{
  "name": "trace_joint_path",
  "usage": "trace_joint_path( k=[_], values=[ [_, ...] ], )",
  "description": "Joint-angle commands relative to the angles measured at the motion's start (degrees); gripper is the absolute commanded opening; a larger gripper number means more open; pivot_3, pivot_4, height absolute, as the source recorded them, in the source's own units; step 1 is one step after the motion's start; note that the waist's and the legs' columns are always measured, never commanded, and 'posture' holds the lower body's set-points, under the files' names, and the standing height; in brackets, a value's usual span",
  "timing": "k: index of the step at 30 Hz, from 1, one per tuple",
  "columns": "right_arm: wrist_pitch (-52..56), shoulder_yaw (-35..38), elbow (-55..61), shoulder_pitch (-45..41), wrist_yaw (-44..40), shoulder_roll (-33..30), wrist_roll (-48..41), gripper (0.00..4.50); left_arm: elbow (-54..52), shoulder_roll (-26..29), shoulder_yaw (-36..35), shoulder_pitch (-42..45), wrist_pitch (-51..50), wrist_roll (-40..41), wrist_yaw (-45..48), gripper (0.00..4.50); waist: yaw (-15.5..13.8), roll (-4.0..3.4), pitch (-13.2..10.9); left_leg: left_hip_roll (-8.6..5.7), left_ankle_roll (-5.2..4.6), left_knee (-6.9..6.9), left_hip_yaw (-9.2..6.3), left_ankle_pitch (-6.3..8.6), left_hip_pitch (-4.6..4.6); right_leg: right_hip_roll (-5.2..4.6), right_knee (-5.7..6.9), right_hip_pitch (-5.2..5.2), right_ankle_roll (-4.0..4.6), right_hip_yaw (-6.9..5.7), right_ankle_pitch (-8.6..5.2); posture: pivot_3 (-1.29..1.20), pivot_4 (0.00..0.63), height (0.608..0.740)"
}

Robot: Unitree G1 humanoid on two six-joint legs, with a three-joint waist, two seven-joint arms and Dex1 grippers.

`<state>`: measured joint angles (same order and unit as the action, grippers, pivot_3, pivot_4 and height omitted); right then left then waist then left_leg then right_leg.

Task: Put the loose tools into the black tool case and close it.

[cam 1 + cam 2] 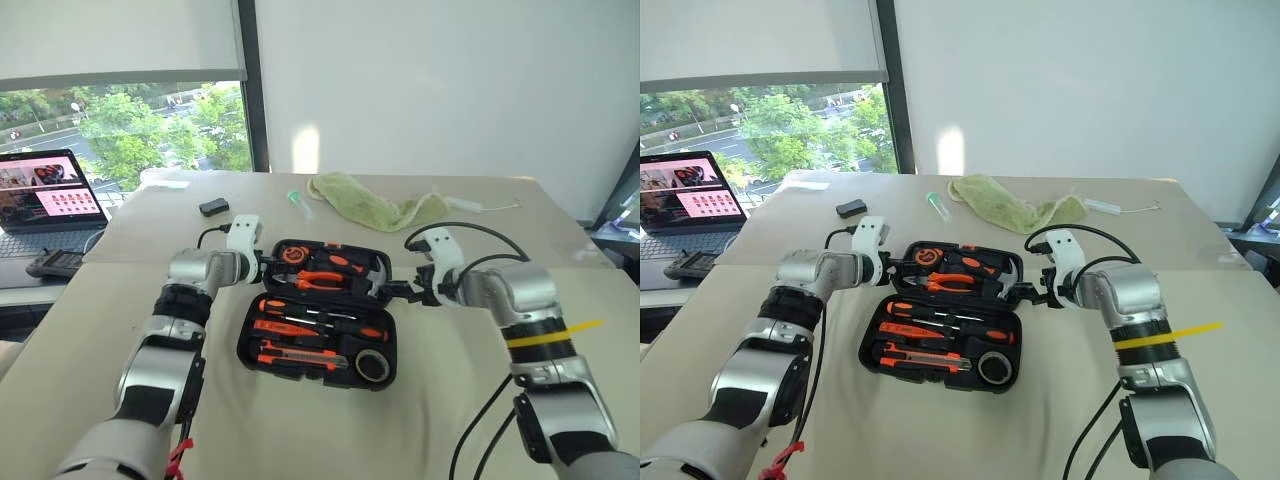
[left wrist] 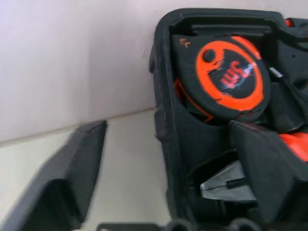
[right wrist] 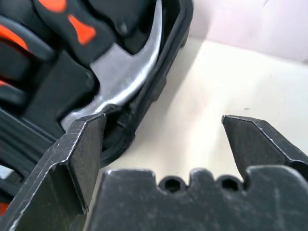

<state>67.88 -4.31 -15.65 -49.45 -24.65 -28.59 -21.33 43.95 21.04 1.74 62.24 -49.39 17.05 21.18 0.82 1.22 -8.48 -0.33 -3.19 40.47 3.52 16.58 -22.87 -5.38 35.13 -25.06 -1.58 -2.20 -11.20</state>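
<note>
Both ends: we see the left end effector (image 1: 262, 262) and the right end effector (image 1: 405, 291) flanking the far half of the black tool case (image 1: 318, 312), one at each short end.
Case place: it lies open near the middle of the worktop (image 1: 450, 400), long axis running left to right, the near half toward the front edge and the far half toward the back edge.
Tools: the two screwdrivers (image 1: 318, 322), the utility knife (image 1: 300, 355) and the tape roll (image 1: 372, 365) sit in the near half; we cannot pick out the red pen-like screwdriver.
Far half: pliers (image 1: 318, 281), a round orange-faced tool (image 2: 230, 79) and the hammer head (image 3: 126, 79).
Left end effector: fingers apart, holding nothing; one finger (image 2: 67, 178) is outside the case wall, the other over the inside.
Right end effector: jaws wide, empty; one finger (image 3: 77, 159) is at the case rim, the other out over bare worktop.
Key relation: we judge the far half must swing toward the front edge; both ends look about equally near.
</note>
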Motion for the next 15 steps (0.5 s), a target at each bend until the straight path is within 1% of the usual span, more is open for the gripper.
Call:
trace_joint_path(
  k=[1,3,4,7,8,9,11,15],
  values=[
    [-3.9,-2.6,-3.4,-1.5,-3.0,0.1,2.4,3.15,2.7,0.7,1.0,0.5,0.3,-3.3,1.4,2.50,0.2,-0.01,0.0,0.01,0.00,0.00,0.01,-0.03,0.02,-0.01,0.04,0.00,0.00,0.04,0.00,0.00,0.150,0.740],
    [-5.5,-3.5,-4.3,-1.1,-4.0,0.2,3.2,2.39,2.6,0.5,-0.2,0.4,-0.8,-2.5,2.2,1.73,0.1,-0.01,0.0,0.05,0.02,0.00,0.01,-0.07,0.07,0.01,0.12,0.03,0.03,0.06,0.02,0.00,0.150,0.740],
    [-6.1,-3.6,-4.6,-0.9,-4.4,0.3,3.4,2.14,2.2,0.4,-0.6,0.3,-1.5,-2.2,2.8,1.50,0.1,-0.02,0.0,0.08,0.02,0.01,0.00,-0.07,0.10,0.00,0.19,0.04,0.03,0.06,0.02,0.00,0.150,0.740],
    [-7.4,-3.9,-3.3,-0.2,-5.8,0.0,3.7,1.04,0.1,0.4,-2.4,-0.2,-4.2,-1.0,3.7,0.40,0.0,-0.01,0.0,0.09,0.02,0.02,-0.02,-0.07,0.13,-0.02,0.29,0.05,0.05,0.07,0.04,0.00,0.150,0.740],
    [-7.1,-3.8,-2.1,0.2,-6.3,-0.1,3.5,0.77,-1.0,0.5,-2.7,-0.6,-5.2,-0.8,4.0,0.14,0.0,-0.01,0.0,0.09,0.01,0.04,-0.02,-0.07,0.13,-0.03,0.31,0.05,0.05,0.07,0.04,0.00,0.150,0.740],
    [-6.8,-3.9,0.1,1.0,-6.9,-0.5,3.3,0.39,-3.0,0.7,-3.0,-1.3,-6.9,-0.4,4.3,0.00,0.0,-0.01,0.0,0.09,0.01,0.08,-0.01,-0.06,0.13,-0.04,0.35,0.05,0.05,0.09,0.04,0.00,0.150,0.740],
    [-5.8,-3.9,4.5,2.9,-7.9,-1.3,2.5,0.02,-7.0,1.1,-3.6,-3.0,-10.3,0.4,4.5,0.00,-0.1,-0.01,0.0,0.10,0.00,0.12,-0.03,-0.06,0.11,-0.05,0.40,0.04,0.05,0.09,0.04,0.00,0.150,0.740],
    [-5.5,-3.5,12.9,7.0,-9.0,-2.5,1.6,0.02,-16.1,1.5,-5.3,-7.3,-17.1,2.1,4.0,0.00,-0.2,-0.03,0.0,0.11,0.00,0.14,-0.07,-0.05,0.01,-0.08,0.52,-0.12,0.04,0.08,0.03,0.00,0.150,0.740]
  ],
)
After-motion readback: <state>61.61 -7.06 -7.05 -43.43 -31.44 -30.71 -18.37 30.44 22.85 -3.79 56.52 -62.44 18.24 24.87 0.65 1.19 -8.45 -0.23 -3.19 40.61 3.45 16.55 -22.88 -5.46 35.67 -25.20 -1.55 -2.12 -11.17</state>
